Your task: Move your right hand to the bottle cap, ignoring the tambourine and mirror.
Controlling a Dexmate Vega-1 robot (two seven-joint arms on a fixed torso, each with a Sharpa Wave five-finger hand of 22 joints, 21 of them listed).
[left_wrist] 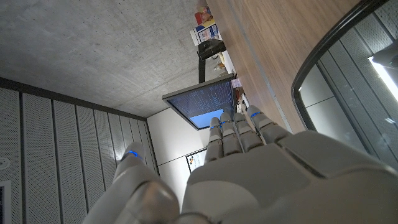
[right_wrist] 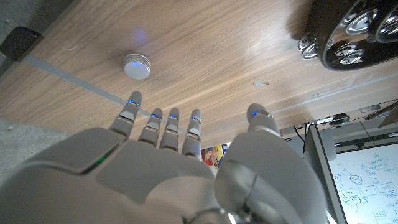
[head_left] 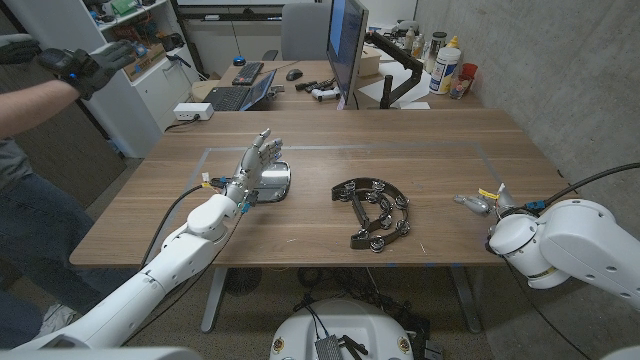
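Head view: the wooden table (head_left: 300,215) carries a black tambourine (head_left: 374,211) with metal jingles near its middle and a mirror (head_left: 272,183) with a chrome rim further left. The left hand (head_left: 252,165) stands beside the mirror's left edge, fingers straight and apart, gripping nothing; its wrist view shows the fingers (left_wrist: 236,134) extended, with the mirror's dark rim (left_wrist: 323,46) curving alongside. The right hand (head_left: 478,203) sits low at the table's right side, well apart from the tambourine, and is small here. From the right wrist, that hand (right_wrist: 168,168) is spread, fingers (right_wrist: 163,127) slightly apart and empty, thumb out to one side. The cap (right_wrist: 137,65), a small round silvery-white disc, lies on bare wood just beyond the fingertips, not touching them, close to a pale tape line (right_wrist: 74,81) on the table. Part of the tambourine (right_wrist: 348,31) shows at that picture's corner, well apart from the cap. I cannot make out the cap in the head view. A person's gloved hand (head_left: 85,65) reaches in at far left, behind the table. No container is seen on the table
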